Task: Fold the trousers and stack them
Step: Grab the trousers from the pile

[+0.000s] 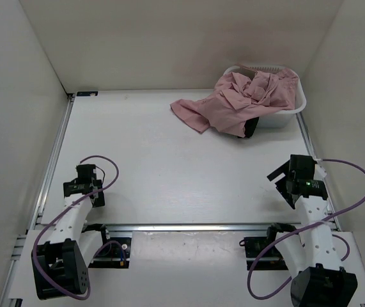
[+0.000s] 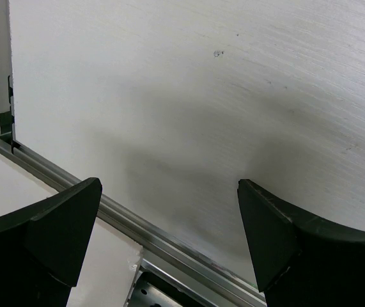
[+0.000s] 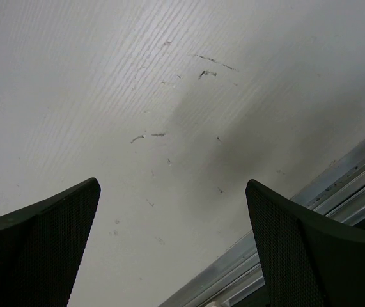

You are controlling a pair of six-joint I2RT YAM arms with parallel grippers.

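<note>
The dusty-pink trousers [image 1: 240, 100] lie crumpled, half in a white basket [image 1: 294, 110] at the back right, with one leg spilling out onto the white table toward the left. A dark garment [image 1: 251, 126] shows under them at the basket's front. My left gripper [image 1: 85, 185] is open and empty at the near left, far from the trousers; its view [image 2: 169, 217] shows only bare table and a metal rail. My right gripper [image 1: 286, 180] is open and empty at the near right; its view [image 3: 172, 217] shows only scuffed table and a metal rail.
White walls enclose the table on the left, back and right. A metal rail [image 1: 201, 226] runs along the near edge in front of the arm bases, and rails run down both sides. Purple cables loop beside each arm.
</note>
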